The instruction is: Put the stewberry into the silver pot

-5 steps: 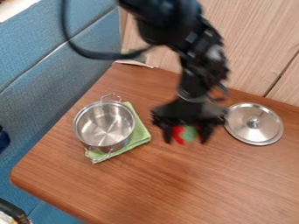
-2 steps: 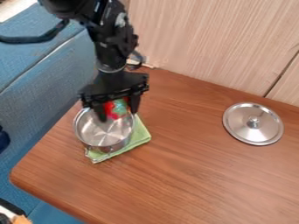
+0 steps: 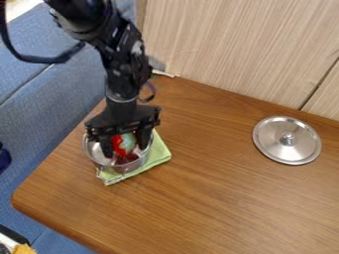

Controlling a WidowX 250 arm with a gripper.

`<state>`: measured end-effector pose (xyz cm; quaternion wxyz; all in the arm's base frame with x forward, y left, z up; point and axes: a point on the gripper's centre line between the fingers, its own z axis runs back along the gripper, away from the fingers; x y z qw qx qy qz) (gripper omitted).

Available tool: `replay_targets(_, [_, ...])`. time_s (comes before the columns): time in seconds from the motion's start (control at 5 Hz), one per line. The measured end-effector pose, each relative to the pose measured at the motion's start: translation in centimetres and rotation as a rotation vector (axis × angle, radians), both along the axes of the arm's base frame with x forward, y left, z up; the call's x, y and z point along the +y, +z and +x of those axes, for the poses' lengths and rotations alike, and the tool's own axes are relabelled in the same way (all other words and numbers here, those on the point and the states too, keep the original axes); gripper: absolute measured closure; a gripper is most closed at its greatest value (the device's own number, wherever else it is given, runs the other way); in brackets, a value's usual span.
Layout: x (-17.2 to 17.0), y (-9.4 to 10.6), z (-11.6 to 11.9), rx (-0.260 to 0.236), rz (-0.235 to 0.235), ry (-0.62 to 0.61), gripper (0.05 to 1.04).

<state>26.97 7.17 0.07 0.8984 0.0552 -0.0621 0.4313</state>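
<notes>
Blue seat (image 3: 39, 99): just past the worktop's (image 3: 198, 198) left edge, nothing for the job there.

Pot (image 3: 96, 156): near that left edge, upright and lid off, so the way in is clear. One handle faces the front edge.

Berry (image 3: 118, 144): squarely between the tool's two fingers, over the pot's mouth and seemingly a bit down inside the rim. Red part is towards the worktop's left edge, green part towards the right. Can't really tell its long axis, too much is tucked behind black fingers. Can't tell if it touches the bottom either.

Tool (image 3: 124, 145): pointing down into the pot, pinching the berry as far as I can see, one finger on its left, one on its right. So no sideways offset to fix between the two, and with just the one arm here, there's no picking the nearer one. I'd say we're at the drop-off: maybe ease down a touch, spread, then lift straight up. Main worry is a finger snagging the rim as it spreads, since there isn't tons of room in there.

Green cloth (image 3: 159, 153): under the pot, poking out towards the right edge.

Lid (image 3: 270, 140): knob up, near the back edge, well apart from everything else.
</notes>
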Motion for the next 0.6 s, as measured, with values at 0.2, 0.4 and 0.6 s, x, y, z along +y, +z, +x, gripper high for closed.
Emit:
replay_targets(0.2, [0.37, 0.11, 0.03, 0.003, 0.0, 0.017, 0.217])
replay_targets(0.4, [0.62, 0.19, 0.03, 0.005, 0.013, 0.025, 0.074])
replay_targets(0.6, [0.66, 0.23, -0.09, 0.015, 0.02, 0.025, 0.078])
